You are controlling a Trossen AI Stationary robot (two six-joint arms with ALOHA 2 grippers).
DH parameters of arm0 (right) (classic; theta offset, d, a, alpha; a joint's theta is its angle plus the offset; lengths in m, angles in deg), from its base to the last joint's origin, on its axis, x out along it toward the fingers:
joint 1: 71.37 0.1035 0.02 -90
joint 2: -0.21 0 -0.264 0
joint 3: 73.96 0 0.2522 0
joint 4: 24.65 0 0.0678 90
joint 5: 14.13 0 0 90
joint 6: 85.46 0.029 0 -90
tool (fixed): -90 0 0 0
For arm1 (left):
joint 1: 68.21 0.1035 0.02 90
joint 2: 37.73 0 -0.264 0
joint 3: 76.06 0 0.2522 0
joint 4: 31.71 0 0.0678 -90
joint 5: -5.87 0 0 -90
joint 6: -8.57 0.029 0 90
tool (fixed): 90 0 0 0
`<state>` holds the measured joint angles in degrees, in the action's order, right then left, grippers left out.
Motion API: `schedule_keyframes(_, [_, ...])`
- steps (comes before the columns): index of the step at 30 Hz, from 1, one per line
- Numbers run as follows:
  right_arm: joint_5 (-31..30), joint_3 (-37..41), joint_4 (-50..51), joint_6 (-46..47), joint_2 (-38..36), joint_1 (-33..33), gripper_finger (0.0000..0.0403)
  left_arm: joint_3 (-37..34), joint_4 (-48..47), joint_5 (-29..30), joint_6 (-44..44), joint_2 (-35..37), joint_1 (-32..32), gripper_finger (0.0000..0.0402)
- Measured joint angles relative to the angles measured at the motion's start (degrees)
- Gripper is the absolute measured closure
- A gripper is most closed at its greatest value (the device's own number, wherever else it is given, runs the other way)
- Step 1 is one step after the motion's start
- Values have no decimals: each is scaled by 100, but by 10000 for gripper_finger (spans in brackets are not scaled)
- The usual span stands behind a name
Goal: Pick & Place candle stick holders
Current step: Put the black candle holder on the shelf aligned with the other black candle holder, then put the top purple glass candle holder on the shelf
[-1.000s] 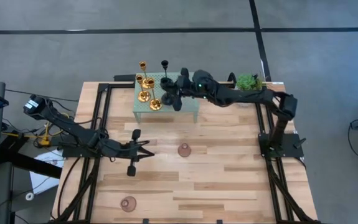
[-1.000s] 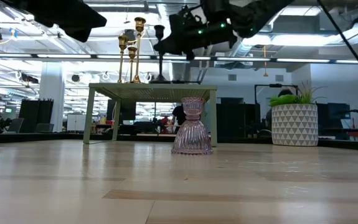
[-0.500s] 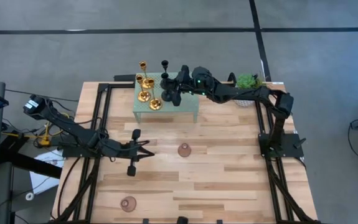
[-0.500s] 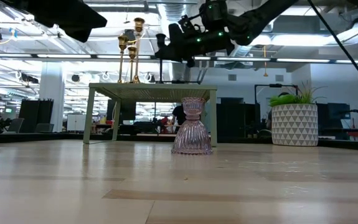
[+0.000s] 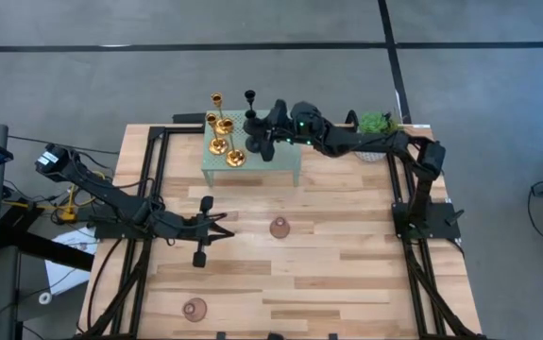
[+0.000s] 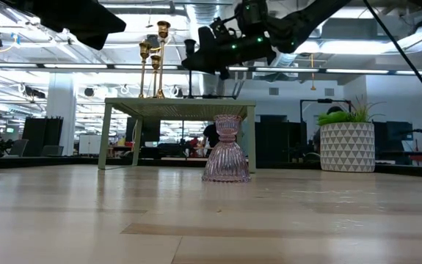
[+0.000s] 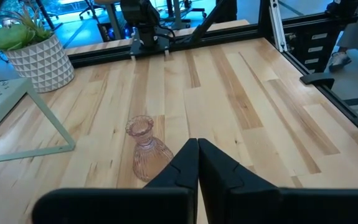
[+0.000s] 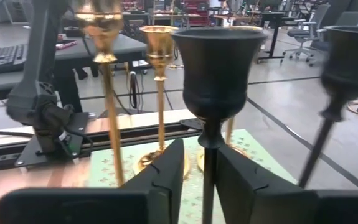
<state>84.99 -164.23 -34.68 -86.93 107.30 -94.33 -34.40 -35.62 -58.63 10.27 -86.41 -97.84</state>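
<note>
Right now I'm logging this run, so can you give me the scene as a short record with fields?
Right gripper: over the green stand, jaws around the stem of a black candle holder
Left gripper: jaws shut, empty, well above the table
On stand: gold candle holders, second black holder
On table: pink glass holder, another near the front edge
Back corner: potted plant
</note>
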Motion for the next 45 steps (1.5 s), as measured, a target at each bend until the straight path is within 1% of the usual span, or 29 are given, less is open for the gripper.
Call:
schedule_keyframes(5, [-2,9,152,2,-131,50,309,0,0,0,0,0,0,394])
schedule_keyframes(12, [-17,9,761,2,-509,35,287,0,0,-2,0,0,0,395])
schedule_keyframes(16, [-15,7,1066,2,-586,35,265,0,0,-2,-2,0,0,396])
schedule_keyframes(24, [-17,7,1673,-124,-590,-48,206,0,0,-2,-4,0,0,392])
schedule_keyframes(26, [-17,7,1882,-129,-593,-46,198,0,2,-2,-23,0,0,392])
schedule_keyframes(28, [-17,8,2331,-137,-665,-48,195,0,1,-2,-24,0,0,394])
schedule_keyframes(31, [3,0,3116,-146,-836,-24,200,0,0,-4,-24,0,0,396])
schedule_keyframes(34, [60,2,4018,-152,-1052,111,214,0,0,-3,-23,0,0,396])
schedule_keyframes(36, [112,4,4529,-166,-1239,269,228,0,0,-2,-17,0,0,394])
schedule_keyframes(39, [83,19,5027,-211,-1487,588,258,0,0,-2,-14,0,0,393])
schedule_keyframes(42, [-243,232,5104,-288,-1784,960,294,0,0,-3,-2,0,0,395])
schedule_keyframes(45, [-863,601,5144,-321,-2118,1324,327,0,0,-4,-2,0,0,396])
